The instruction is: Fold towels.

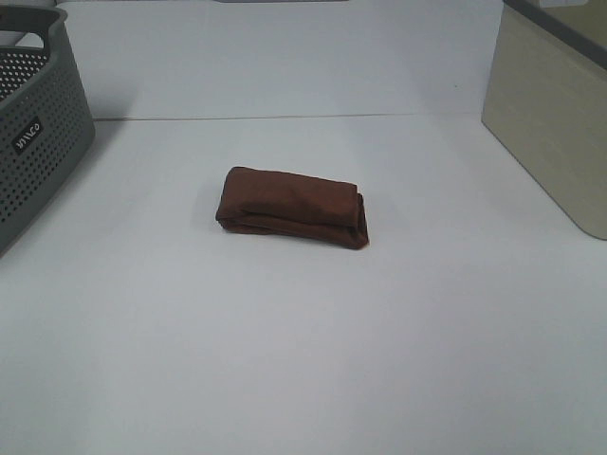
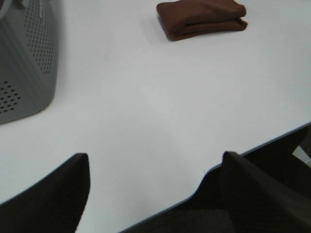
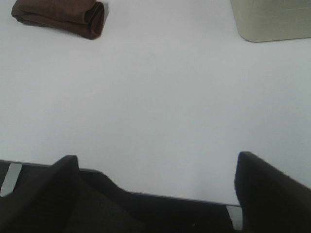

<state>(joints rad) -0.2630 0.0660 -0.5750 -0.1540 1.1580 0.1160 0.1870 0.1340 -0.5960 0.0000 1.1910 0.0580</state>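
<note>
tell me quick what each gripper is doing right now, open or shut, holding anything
Left gripper: open, holding nothing, back from the towel.
Right gripper: open, holding nothing.

A dark reddish-brown terry cloth towel (image 1: 291,207) lies folded into a compact, oblong bundle near the middle of the white worktop (image 1: 303,360). Its long axis runs roughly side to side in the overhead view, tilted slightly so that the right end sits a little nearer the front edge. Several layers are stacked on one another, and their rounded folds show at the right end. The top surface is soft, plain and gently creased. The bundle rests flat, apart from everything else.
</note>
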